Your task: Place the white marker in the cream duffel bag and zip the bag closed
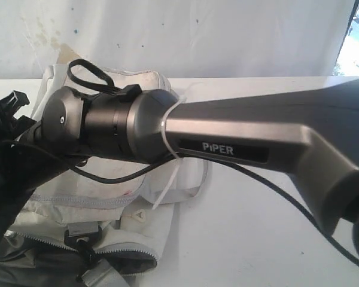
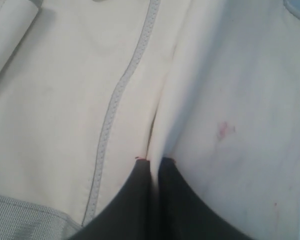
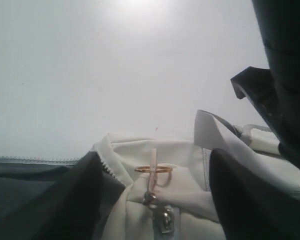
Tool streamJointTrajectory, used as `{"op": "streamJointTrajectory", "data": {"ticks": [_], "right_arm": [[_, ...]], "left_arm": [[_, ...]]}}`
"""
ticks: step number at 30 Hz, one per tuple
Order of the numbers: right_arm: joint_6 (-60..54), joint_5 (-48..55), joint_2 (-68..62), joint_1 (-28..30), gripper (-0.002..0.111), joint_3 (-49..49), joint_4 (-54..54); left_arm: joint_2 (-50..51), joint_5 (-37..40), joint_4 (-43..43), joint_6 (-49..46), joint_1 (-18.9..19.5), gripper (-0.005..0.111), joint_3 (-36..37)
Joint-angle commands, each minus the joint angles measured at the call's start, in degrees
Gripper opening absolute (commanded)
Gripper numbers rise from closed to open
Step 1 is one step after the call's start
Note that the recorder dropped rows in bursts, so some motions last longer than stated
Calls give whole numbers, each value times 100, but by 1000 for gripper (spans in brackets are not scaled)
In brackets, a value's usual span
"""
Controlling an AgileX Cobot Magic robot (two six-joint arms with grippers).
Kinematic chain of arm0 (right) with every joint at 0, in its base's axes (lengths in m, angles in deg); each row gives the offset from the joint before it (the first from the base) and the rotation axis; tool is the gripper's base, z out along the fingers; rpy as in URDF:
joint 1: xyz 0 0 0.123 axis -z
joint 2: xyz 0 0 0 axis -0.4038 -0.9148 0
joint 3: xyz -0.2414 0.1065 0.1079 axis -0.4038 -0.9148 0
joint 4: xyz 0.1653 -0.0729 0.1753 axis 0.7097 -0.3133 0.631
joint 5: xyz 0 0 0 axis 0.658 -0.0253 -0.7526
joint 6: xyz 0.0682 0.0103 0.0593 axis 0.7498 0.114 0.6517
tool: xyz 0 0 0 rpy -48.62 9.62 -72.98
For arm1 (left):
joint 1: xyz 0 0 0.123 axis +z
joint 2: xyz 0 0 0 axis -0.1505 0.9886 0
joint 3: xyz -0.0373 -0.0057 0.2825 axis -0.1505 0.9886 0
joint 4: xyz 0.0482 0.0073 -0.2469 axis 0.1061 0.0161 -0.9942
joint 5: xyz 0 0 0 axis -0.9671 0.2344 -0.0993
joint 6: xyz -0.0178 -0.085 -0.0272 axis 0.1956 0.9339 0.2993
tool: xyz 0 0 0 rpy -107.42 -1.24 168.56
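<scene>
The cream duffel bag [image 1: 149, 221] lies on the table under the long grey right arm [image 1: 239, 137]. Its grey-lined mouth [image 1: 42, 263] gapes at the lower left, edged by zipper teeth [image 1: 125, 250]. My left gripper [image 2: 152, 162] is shut on a thin fold of the bag's cream fabric [image 2: 65, 100], beside a grey stitched seam [image 2: 115, 100]. My right gripper [image 3: 155, 155] is open, its dark fingers [image 3: 85, 190] wide apart on either side of the zipper pull [image 3: 152, 170] with its gold ring, and touching neither it nor the metal slider [image 3: 165, 220]. The white marker is out of view.
The white table [image 1: 257, 239] stretches to the right of the bag, with a stained white backdrop [image 1: 197, 36] behind. A black buckle [image 1: 84, 242] and grey strap sit by the bag's mouth. A dark arm part [image 3: 285, 75] hangs close beside the right gripper.
</scene>
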Motion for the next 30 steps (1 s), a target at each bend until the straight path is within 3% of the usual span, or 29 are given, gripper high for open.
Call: {"op": "streamJointTrajectory", "data": {"ticks": [1, 13, 22, 27, 30], "right_arm": [[-86, -88, -43, -40, 52, -2, 9], [-86, 119, -233, -40, 49, -7, -378], [-62, 132, -231, -40, 23, -7, -623], [-62, 316, -173, -40, 2, -7, -631], [-35, 483, -150, -40, 0, -7, -631]], "left_arm": [[-6, 19, 225, -273, 11, 0, 37], [-6, 559, 215, -1426, 11, 0, -95], [-6, 574, 295, -1426, 11, 0, -130], [-6, 538, 297, -1416, 11, 0, -130], [-6, 514, 307, -1416, 11, 0, -130]]}}
